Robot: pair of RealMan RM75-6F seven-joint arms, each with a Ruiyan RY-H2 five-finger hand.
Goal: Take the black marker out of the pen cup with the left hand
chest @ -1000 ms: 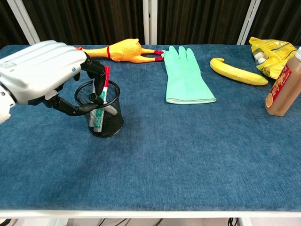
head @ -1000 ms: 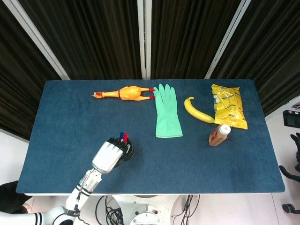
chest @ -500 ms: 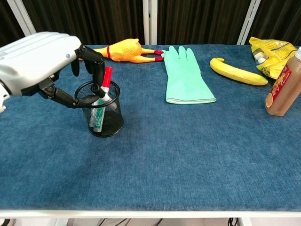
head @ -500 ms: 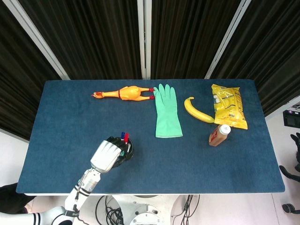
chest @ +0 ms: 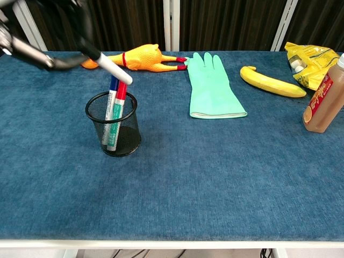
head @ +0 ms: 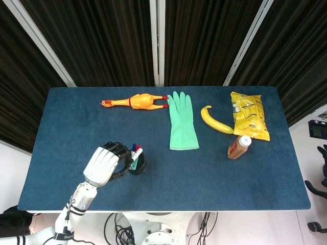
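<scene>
The black mesh pen cup [chest: 115, 135] stands near the table's front left, also seen in the head view as the pen cup [head: 138, 166]. My left hand [head: 104, 164] is raised just left of the cup and grips a white-barrelled marker [chest: 115, 70] lifted clear above the rim, tilted, its cap end hidden in the fingers. In the chest view only the dark fingers of the left hand [chest: 59, 63] show at the top left. A blue marker [chest: 112, 98] and a red marker [chest: 121, 94] still stand in the cup. The right hand is off the table, at the right edge of the head view.
A rubber chicken [head: 134, 101] lies at the back, a green glove [head: 181, 122] in the middle. To the right are a banana [head: 215, 120], a yellow snack bag [head: 249, 115] and a brown bottle [head: 238, 147].
My left hand has risen up and to the left from the cup's rim, drawing one marker out of the cup. The cup and the other two markers stayed in place.
</scene>
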